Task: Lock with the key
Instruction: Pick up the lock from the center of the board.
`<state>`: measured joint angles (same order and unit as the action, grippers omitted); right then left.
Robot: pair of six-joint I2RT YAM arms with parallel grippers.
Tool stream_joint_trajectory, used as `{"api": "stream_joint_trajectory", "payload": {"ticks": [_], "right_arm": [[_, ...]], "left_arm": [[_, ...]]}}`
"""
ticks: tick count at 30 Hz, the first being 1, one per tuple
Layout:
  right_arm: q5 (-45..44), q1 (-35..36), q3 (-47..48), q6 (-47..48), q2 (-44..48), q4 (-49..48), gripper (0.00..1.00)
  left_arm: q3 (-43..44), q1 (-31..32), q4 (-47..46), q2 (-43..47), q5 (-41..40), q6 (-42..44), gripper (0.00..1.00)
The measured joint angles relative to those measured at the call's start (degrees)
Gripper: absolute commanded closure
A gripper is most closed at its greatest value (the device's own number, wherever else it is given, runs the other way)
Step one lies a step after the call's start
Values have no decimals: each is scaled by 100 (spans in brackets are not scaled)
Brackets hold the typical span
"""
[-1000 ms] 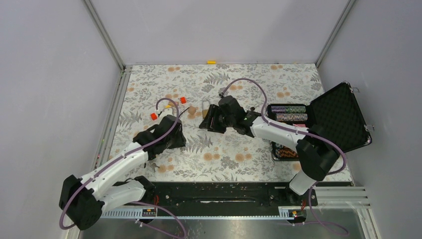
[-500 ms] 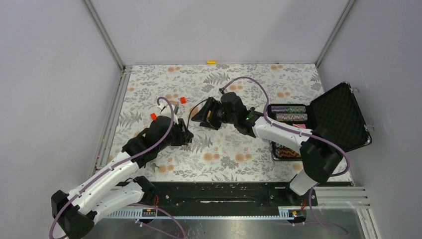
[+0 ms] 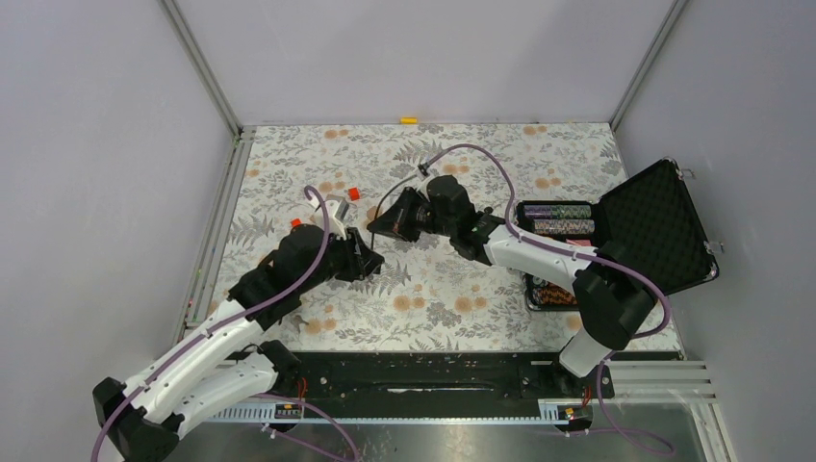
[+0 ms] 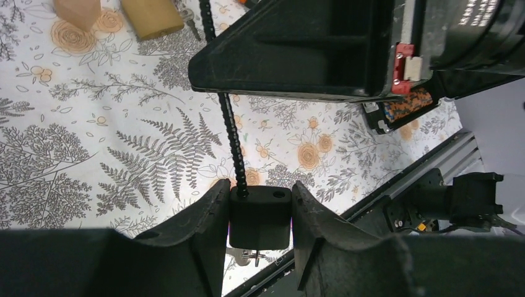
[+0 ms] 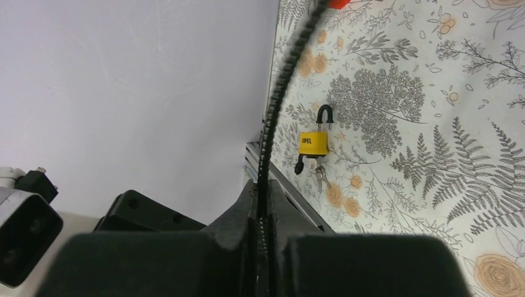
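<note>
Padlock (image 5: 314, 143) lies well apart from open case (image 3: 654, 226) holding chip rows (image 3: 558, 227).

L pincer (image 3: 371, 259) near R pincer (image 3: 384, 223), open case (image 3: 656, 227) right

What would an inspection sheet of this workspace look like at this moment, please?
Surface: floral tablecloth, flat, nothing spilled.
Job's things: black lock block on a beaded cord; metal piece beneath the block, perhaps the key.
Clutter: yellow padlock, open case of chips, red blocks.
Grippers: left gripper shut on the lock block; right gripper shut on the cord.
Cables: purple cables loop free above the arms.
Surroundings: grey walls; small yellow item at the far edge.
</note>
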<state>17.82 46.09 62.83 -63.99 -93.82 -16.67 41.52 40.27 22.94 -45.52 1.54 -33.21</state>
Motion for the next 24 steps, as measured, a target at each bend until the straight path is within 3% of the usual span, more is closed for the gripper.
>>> {"api": "stream_joint_trajectory", "payload": {"ticks": [3, 5, 7, 14, 21, 24], "right_arm": [[37, 0, 0, 17, 4, -120, 100], [48, 0, -2, 125, 42, -216, 100], [72, -2, -13, 304, 133, -295, 100], [815, -160, -103, 966, 791, -933, 100], [1624, -590, -155, 1117, 1294, -1532, 100], [1683, -599, -173, 1226, 1423, -1478, 100]], "left_arm": [[0, -2, -66, 107, 44, 20, 31], [0, 0, -127, 173, 116, 15, 14], [0, 0, -245, 245, 201, 20, 7], [343, -9, -345, 284, 763, 7, 9], [920, -66, -321, 153, 1285, 236, 32], [1064, -85, -286, 101, 1399, 369, 36]]}}
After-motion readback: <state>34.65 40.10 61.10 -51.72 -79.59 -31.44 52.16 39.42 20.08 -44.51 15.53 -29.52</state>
